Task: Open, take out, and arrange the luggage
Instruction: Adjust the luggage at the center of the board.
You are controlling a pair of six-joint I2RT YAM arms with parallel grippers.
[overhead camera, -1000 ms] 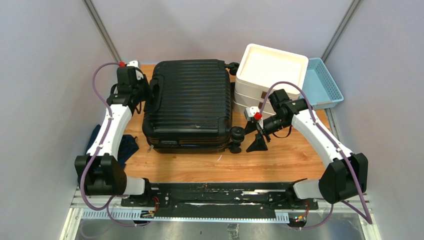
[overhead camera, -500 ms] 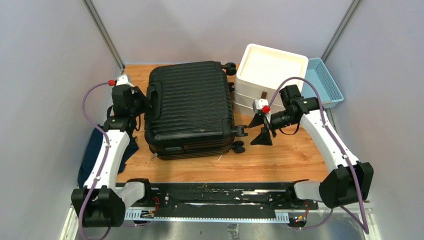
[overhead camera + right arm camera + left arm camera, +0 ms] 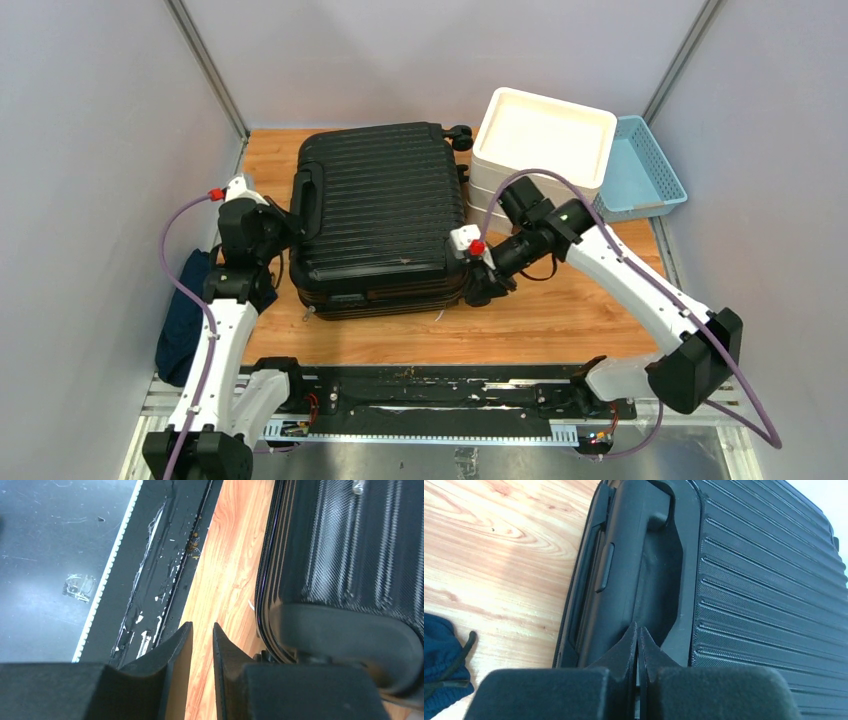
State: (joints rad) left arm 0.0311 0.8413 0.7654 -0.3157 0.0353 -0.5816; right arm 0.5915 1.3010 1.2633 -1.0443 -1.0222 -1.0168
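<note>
The luggage (image 3: 380, 215) is a black ribbed hard-shell suitcase lying flat and closed in the middle of the wooden table (image 3: 560, 310). Its side handle (image 3: 644, 555) faces left. My left gripper (image 3: 285, 228) is at that left side with its jaws shut and nothing between them. In the left wrist view its tips (image 3: 637, 630) sit just before the handle recess. My right gripper (image 3: 478, 285) is at the suitcase's near-right corner, beside a wheel housing (image 3: 350, 640). Its jaws (image 3: 202, 627) stand narrowly open, with only bare wood showing in the gap.
A white stacked drawer unit (image 3: 545, 140) stands right of the suitcase, with a light-blue mesh basket (image 3: 640, 170) to its right. A dark blue cloth (image 3: 185, 310) hangs off the table's left edge. The black mounting rail (image 3: 430, 385) runs along the near edge.
The left gripper has shut and slid nearer along the suitcase's left side. The right arm has swung left to the suitcase's near-right corner, and its jaws have narrowed. The suitcase has shifted slightly.
</note>
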